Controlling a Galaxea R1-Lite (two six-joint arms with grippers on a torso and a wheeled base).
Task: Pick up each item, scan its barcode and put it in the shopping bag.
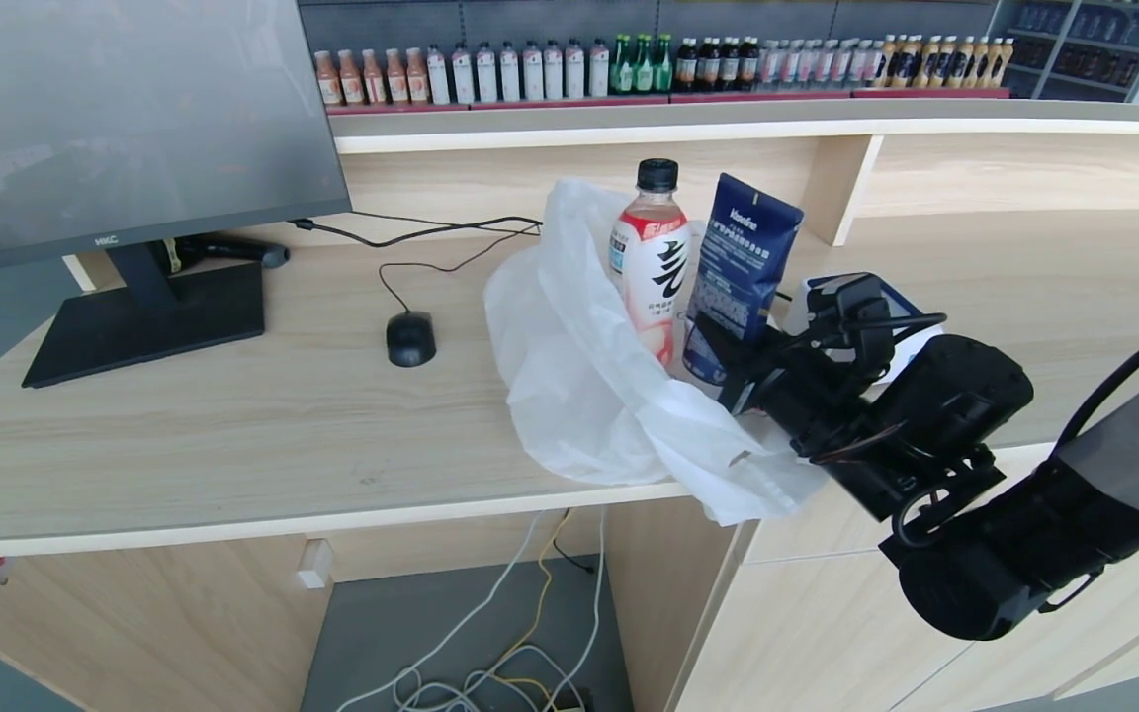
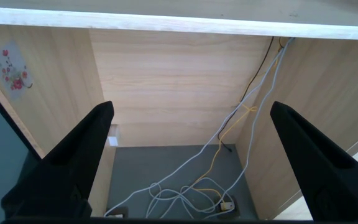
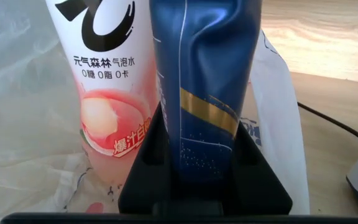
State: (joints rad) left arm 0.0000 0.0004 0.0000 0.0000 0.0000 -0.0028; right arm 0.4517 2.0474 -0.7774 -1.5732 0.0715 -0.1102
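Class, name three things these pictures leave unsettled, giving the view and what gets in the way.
1. Blue pouch barcode: in the head view only one face is turned to the camera; in the right wrist view the right gripper covers its lower part.
2. Bottle base: in the head view, shopping bag folds hide it.
3. White object: in the head view, mostly hidden behind the right arm.
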